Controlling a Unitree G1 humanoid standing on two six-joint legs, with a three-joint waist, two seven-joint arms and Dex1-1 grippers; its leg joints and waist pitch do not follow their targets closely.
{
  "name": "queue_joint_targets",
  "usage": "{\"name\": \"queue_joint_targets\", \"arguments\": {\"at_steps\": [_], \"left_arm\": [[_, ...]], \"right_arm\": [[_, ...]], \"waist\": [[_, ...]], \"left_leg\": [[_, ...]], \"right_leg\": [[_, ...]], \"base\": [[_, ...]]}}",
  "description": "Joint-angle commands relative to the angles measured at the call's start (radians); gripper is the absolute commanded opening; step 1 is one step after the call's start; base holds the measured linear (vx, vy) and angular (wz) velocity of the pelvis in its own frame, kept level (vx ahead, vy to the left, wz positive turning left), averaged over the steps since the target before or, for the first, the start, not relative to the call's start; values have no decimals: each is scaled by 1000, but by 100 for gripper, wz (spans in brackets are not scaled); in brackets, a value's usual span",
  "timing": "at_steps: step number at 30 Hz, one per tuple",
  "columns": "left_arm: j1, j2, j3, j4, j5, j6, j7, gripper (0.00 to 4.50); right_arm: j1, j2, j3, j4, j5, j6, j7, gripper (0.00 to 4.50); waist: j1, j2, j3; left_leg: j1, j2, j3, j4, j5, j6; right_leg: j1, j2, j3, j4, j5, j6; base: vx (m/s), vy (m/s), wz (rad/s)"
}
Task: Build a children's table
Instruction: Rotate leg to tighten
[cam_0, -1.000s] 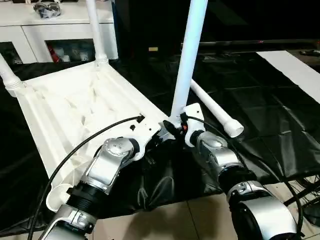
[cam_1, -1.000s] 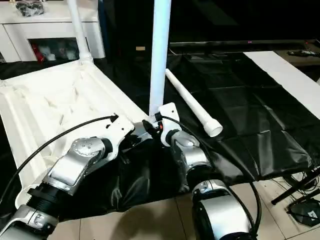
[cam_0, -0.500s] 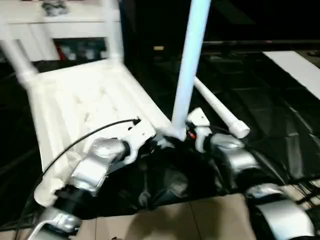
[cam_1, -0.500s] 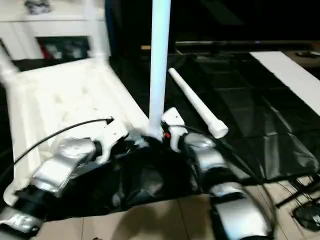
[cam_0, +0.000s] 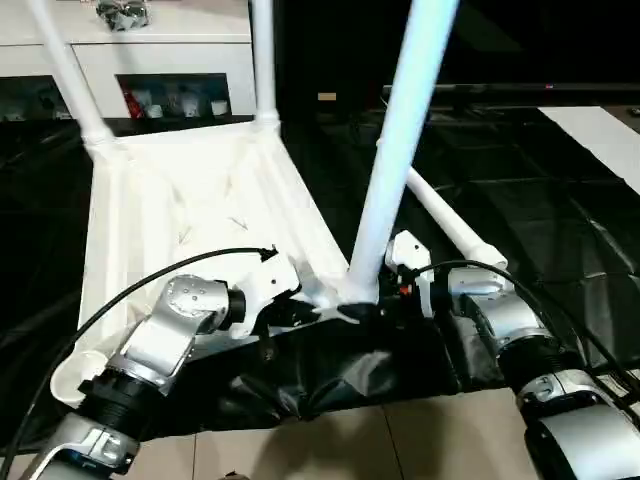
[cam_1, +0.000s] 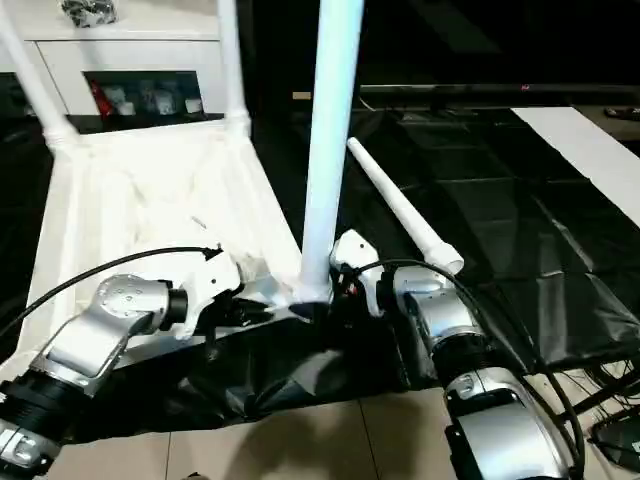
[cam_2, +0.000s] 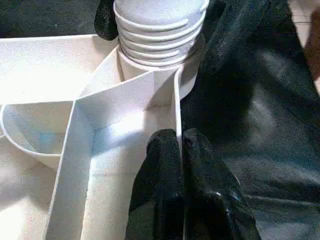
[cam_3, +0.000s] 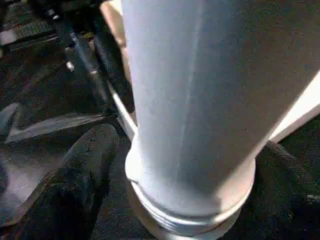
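The children's table top (cam_0: 170, 200) lies upside down on the black cover, ribs up. Two white legs (cam_0: 265, 60) (cam_0: 70, 75) stand in its far corners. A third leg (cam_0: 400, 150) stands in the near right corner socket. A fourth leg (cam_0: 445, 215) lies loose on the cover to the right. My left gripper (cam_2: 178, 137) is shut on a thin rib of the table top (cam_2: 125, 105) beside that socket. My right gripper (cam_3: 190, 165) is open, one finger (cam_3: 85, 170) on each side of the standing leg's base (cam_3: 190, 100), with a small gap.
A white glass-door cabinet (cam_0: 150, 50) stands behind the table top. A white sheet (cam_0: 600, 130) lies at the far right. The black cover drapes over the front edge above the tiled floor (cam_0: 400, 440). The near left corner socket (cam_0: 70, 372) sits by my left forearm.
The camera has swung, so the whole scene sits differently in the picture. Both grippers remain at the near right corner, and the leg still stands in its socket.
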Motion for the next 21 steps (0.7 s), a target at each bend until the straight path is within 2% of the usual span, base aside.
{"name": "queue_joint_targets", "arguments": {"at_steps": [1, 13, 15, 17, 18, 19, 21], "left_arm": [[-21, -3, -21, -38, -29, -29, -47, 0], [-20, 5, -18, -41, -37, -24, -68, 0], [-28, -32, -1, -25, -23, -11, 8, 0], [-43, -72, 15, 5, 1, -12, 99, 0], [-49, -86, 21, 18, 10, -14, 132, 0], [-57, -107, 28, 32, 19, -5, 171, 0], [-74, -147, 41, 58, 37, 19, 252, 0]], "right_arm": [[9, -5, 10, -30, 11, 20, 33, 373], [36, 8, 18, -69, 36, 65, 58, 284], [62, 38, 14, -91, 47, 99, 30, 278], [69, 78, -1, -77, 33, 113, -69, 276], [65, 96, -8, -60, 18, 103, -129, 274], [58, 120, -17, -36, -1, 97, -220, 274], [41, 166, -38, 11, -23, 100, -382, 273]], "waist": [[-4, 3, -63], [5, 3, -64], [6, 4, -62], [7, 4, -62], [3, 1, -57], [1, 0, -59], [-7, 2, -53]], "left_leg": [[7, 10, 7, -63, -148, 66], [8, 10, 8, -63, -145, 59], [10, 12, 8, -65, -153, 54], [11, 11, 7, -66, -157, 46], [10, 8, 6, -70, -181, 27], [12, 8, 5, -70, -200, 18], [11, 7, 6, -74, -215, 6]], "right_leg": [[58, -45, 51, -74, -61, -246], [58, -45, 52, -73, -62, -243], [56, -45, 53, -76, -72, -237], [56, -46, 53, -78, -82, -232], [55, -47, 53, -85, -141, -214], [57, -51, 53, -89, -186, -200], [50, -48, 54, -94, -227, -188]], "base": [[0, 0, 0], [0, 0, 0], [0, 0, 0], [0, 0, 0], [0, 0, 0], [0, 0, 0], [0, 0, 0]]}}
